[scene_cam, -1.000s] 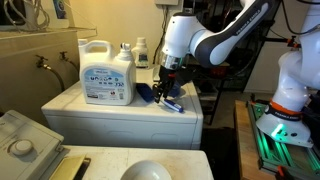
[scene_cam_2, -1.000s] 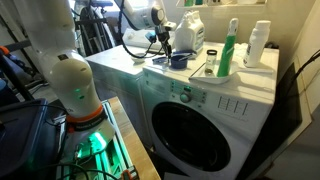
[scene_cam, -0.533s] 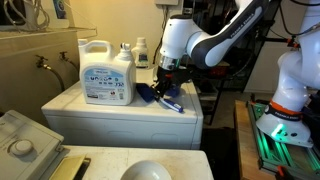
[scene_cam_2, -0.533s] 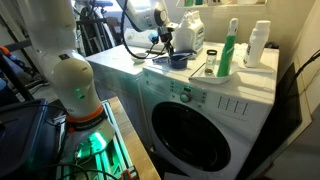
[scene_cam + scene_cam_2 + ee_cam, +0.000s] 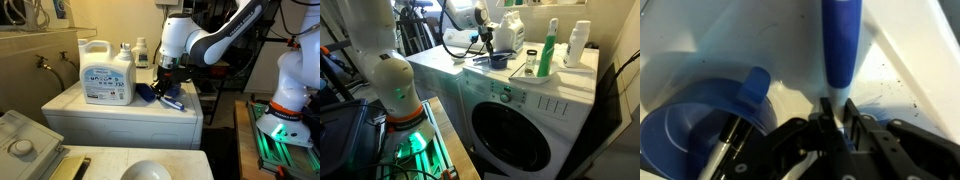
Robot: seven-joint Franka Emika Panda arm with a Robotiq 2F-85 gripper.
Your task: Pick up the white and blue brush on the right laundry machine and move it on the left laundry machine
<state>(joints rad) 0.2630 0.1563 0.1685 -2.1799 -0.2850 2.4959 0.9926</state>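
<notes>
Black claw [image 5: 836, 118] clamped on the brush [image 5: 838, 45], its slim glossy blue handle tapering above the smooth white table [image 5: 910, 60].

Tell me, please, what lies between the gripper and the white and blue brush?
Nothing lies there: in the wrist view the gripper straddles the handle end of the white and blue brush, with no other thing between them.

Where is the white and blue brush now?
In an exterior view the white and blue brush lies on the white machine top, right of the white detergent jug, beneath the gripper.
</notes>
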